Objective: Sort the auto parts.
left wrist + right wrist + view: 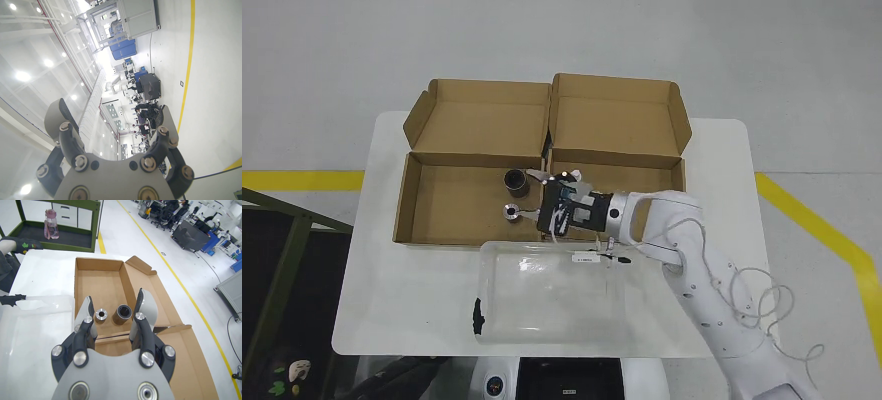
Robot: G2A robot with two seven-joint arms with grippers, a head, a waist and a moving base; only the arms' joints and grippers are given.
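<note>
Right claw (542, 200), seen from above, hung with its fingers spread and holding nothing, over the wall shared by the two cardboard boxes. Two parts lay in the left box (442, 205): a dark sleeve (514, 181) at about 10 o'clock from the claw and a silver bushing (510, 211) at about 8 o'clock, near each other but apart. The right box (627, 172) lay at 3 o'clock under the arm, and a clear bin (542, 290) sat at 6 o'clock, its rim just beside the wrist, on the white table (382, 280). No part could be made out in the bin, so the sorting looked far along, though both parts shared one box and what lay under the arm was hidden. From the left wrist, the left claw (112, 106) stood wide open and held nothing, aimed up into the hall, away from the work. From the right wrist, the bushing (101, 315) and sleeve (122, 314) stood upright just past the open fingertips. Box walls and folded-back lids lay below the claw; the way out seemed free to the sides and straight up.
</note>
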